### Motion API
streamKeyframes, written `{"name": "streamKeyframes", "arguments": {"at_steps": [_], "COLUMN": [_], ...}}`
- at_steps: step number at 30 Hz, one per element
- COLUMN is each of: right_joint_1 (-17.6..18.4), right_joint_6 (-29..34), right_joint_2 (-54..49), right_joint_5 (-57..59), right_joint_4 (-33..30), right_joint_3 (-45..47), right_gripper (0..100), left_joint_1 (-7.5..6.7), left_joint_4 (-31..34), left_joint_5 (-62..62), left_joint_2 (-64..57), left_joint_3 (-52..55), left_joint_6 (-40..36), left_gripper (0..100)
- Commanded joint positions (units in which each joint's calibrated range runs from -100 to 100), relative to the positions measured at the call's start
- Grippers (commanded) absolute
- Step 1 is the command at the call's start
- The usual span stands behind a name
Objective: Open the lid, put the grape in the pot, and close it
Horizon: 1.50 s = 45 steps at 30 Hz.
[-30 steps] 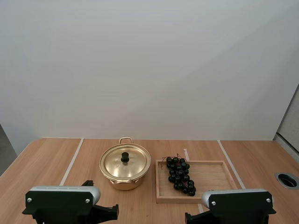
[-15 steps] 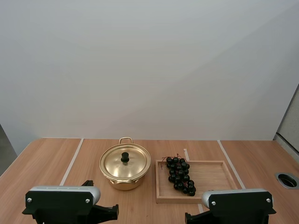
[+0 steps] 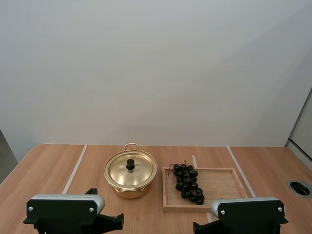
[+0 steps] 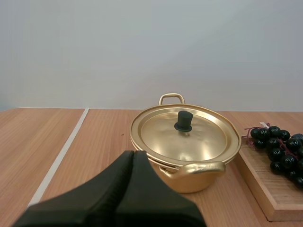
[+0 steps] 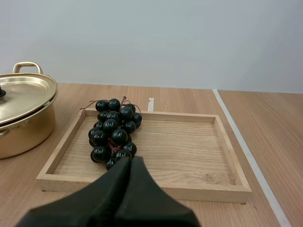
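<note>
A gold pot (image 3: 130,176) stands on the table with its lid (image 3: 130,168) on, a black knob (image 3: 130,164) at the lid's middle. To its right a bunch of dark grapes (image 3: 187,183) lies in the left part of a wooden tray (image 3: 224,183). My left gripper (image 4: 134,156) is shut, its fingers lying together as one wedge just short of the pot (image 4: 185,142) and its lid knob (image 4: 183,121). My right gripper (image 5: 130,161) is shut too, its tip close before the grapes (image 5: 113,130) at the tray's (image 5: 199,156) near rim.
Both grippers hover above the table's near edge. White tape lines (image 3: 75,168) run along the wooden top, and a cable hole (image 3: 299,187) is at the far right.
</note>
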Motion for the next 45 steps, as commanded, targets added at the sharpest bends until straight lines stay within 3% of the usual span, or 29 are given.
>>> {"name": "streamKeyframes", "arguments": {"at_steps": [1,22,26,33,38,45], "right_joint_1": [-0.2,-0.2,-0.2,-0.2,-0.2,-0.2], "right_joint_6": [0.1,0.1,0.1,0.1,0.1,0.1], "right_joint_2": [-0.4,-0.4,-0.4,-0.4,-0.4,-0.4], "right_joint_5": [-0.4,-0.4,-0.3,12.7,14.9,27.0], "right_joint_4": [0.1,2.6,2.6,2.6,2.6,2.2], "right_joint_3": [0.0,0.0,-0.5,-13.9,-21.9,-32.7], "right_gripper": [0,0,0,0,0,0], "left_joint_1": [0.02,0.02,0.02,0.02,0.02,0.08], "left_joint_4": [-0.3,-1.1,-1.1,-0.1,1.3,1.1], "left_joint_5": [-0.8,-0.7,-0.5,-0.1,2.1,24.3], "left_joint_2": [-0.3,-0.3,-0.3,-0.3,-0.3,-0.3], "left_joint_3": [0.1,0.0,-4.1,-14.5,-21.1,-31.7], "left_joint_6": [-0.3,-0.3,-0.3,1.3,5.7,5.7], "left_gripper": [0,0,0,0,0,0]}}
